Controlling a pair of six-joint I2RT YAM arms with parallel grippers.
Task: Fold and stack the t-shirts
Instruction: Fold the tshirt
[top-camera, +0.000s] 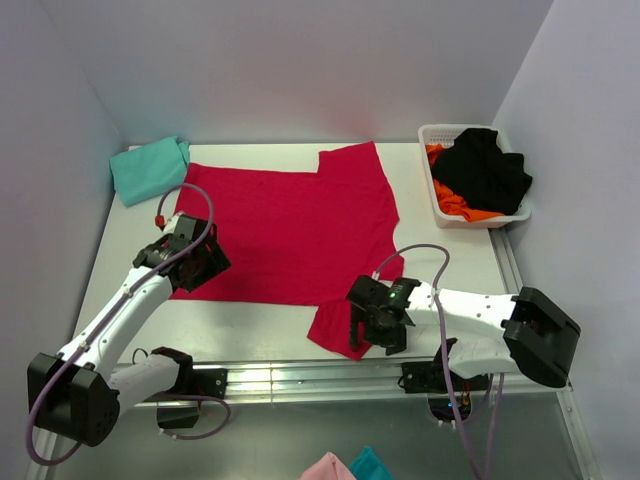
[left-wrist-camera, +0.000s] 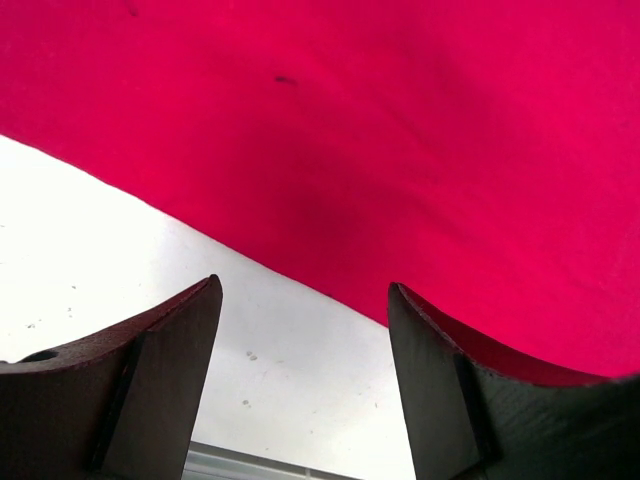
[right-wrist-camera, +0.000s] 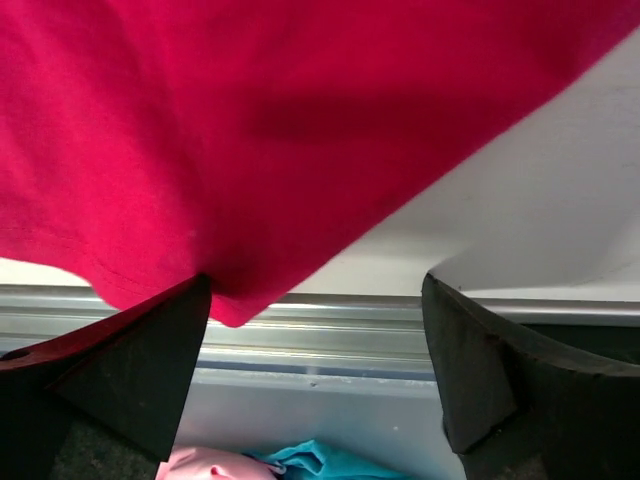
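A white perforated plastic basket (top-camera: 478, 223) sits at the far right corner of the white tabletop (top-camera: 255, 318), close against the pale lavender wall (top-camera: 300, 60). A crumpled black cloth (top-camera: 485, 170) is heaped in it, lying over an orange cloth (top-camera: 455, 203). A ribbed aluminium rail (top-camera: 290, 378) runs along the near edge. Below it peek a pink scrap (top-camera: 328, 468) and a turquoise scrap (top-camera: 368, 466), touching.

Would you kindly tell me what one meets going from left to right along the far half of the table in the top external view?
teal t-shirt → red t-shirt → white basket, holding a black garment and an orange garment
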